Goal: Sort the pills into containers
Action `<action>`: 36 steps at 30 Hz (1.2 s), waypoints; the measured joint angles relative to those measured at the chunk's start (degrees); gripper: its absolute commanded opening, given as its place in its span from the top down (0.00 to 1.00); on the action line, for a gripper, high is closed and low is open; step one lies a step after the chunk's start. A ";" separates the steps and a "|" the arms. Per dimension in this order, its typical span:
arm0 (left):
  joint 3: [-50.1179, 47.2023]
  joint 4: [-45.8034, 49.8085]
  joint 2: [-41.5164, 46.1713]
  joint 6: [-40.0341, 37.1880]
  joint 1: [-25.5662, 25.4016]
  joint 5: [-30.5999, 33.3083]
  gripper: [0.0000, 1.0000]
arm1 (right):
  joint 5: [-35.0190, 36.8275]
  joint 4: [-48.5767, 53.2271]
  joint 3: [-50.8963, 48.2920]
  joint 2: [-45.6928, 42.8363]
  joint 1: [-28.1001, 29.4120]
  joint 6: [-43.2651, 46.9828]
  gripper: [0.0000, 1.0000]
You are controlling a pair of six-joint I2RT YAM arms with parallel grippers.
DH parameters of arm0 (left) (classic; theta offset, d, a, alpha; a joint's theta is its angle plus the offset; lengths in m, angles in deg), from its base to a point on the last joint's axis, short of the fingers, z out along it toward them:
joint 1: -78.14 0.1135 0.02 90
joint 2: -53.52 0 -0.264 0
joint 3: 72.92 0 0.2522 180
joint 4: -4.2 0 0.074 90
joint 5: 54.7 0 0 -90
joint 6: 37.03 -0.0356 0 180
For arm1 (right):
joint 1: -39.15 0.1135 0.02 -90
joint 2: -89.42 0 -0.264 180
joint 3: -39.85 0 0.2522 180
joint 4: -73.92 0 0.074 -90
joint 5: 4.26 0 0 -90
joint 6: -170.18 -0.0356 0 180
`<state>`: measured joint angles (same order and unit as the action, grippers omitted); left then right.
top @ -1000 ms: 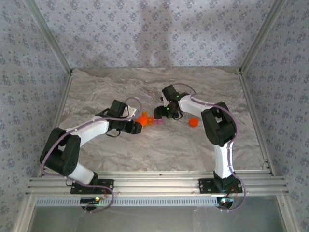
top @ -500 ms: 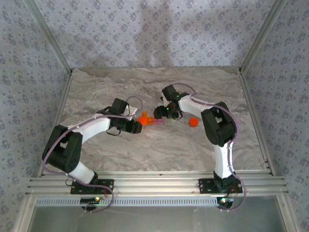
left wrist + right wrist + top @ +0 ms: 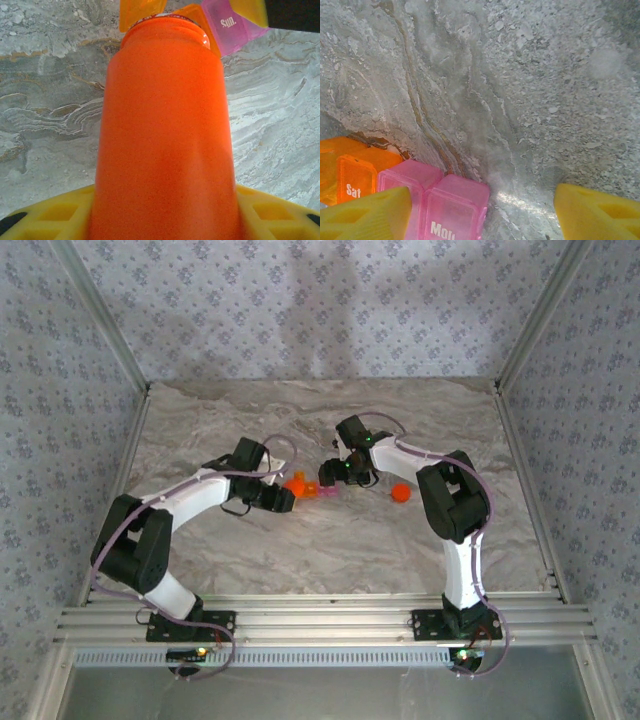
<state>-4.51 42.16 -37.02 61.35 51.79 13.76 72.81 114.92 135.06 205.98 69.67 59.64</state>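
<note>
Gripping the orange bottle (image 3: 162, 125) around its body, the left gripper (image 3: 281, 499) has its yellow fingers (image 3: 50, 217) closed against both sides of it. The bottle's open mouth points away from the wrist and ends just at the containers (image 3: 452, 200), beside the orange compartment and a pink one marked "Sun". The right gripper (image 3: 480, 202) hangs low over the marble table (image 3: 530, 75), jaws standing wide with a pink compartment partly between them. The containers lie at the finger on the left of the right wrist view. They form a joined row with an orange compartment marked "Sat" and pink ones beside it, one marked "Mon". The other finger is well apart from them. From above, the containers sit between the two grippers. An orange cap (image 3: 401, 493) lies on the table to the right of the right gripper.
</note>
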 measured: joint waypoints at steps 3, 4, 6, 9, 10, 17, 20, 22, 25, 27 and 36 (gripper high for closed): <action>0.52 0.70 -0.07 -0.04 0.00 0.02 1.00 | -0.02 0.00 0.00 0.02 -0.07 0.00 0.23; 0.81 1.01 -0.24 -0.04 0.00 0.02 1.00 | -0.02 0.00 0.00 0.02 -0.07 0.00 0.23; 1.31 1.36 -0.70 -0.04 0.00 0.04 1.00 | -0.04 0.00 0.00 0.02 -0.07 0.00 0.23; 1.95 1.97 -1.53 -0.26 0.00 0.15 1.00 | -0.13 -0.02 0.00 0.02 -0.13 -0.02 0.23; 2.10 2.01 -1.75 -0.42 0.00 0.13 1.00 | -0.22 -0.02 0.00 0.02 -0.17 -0.02 0.23; 2.97 2.80 -2.27 -0.46 -0.07 0.15 1.00 | -0.46 -0.04 -0.04 0.02 -0.28 -0.02 0.23; 2.99 2.82 -2.27 -0.46 -0.07 0.15 1.00 | -0.46 -0.04 -0.04 0.02 -0.28 -0.02 0.23; 2.99 2.82 -2.27 -0.46 -0.07 0.15 1.00 | -0.46 -0.04 -0.04 0.02 -0.28 -0.02 0.23; 2.99 2.84 -2.27 -0.46 -0.07 0.15 1.00 | -0.44 -0.04 -0.04 0.02 -0.28 -0.02 0.23; 3.06 2.97 -2.27 -0.46 -0.13 0.15 1.00 | -0.46 -0.04 -0.04 0.02 -0.28 -0.02 0.23; 5.77 5.79 -2.27 -0.92 -0.76 0.17 1.00 | -0.44 -0.13 -0.09 0.02 -0.28 -0.09 0.23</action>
<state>1.26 47.96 -39.30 60.43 51.03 13.93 72.37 114.79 134.98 206.00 69.39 59.56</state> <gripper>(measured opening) 0.528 0.770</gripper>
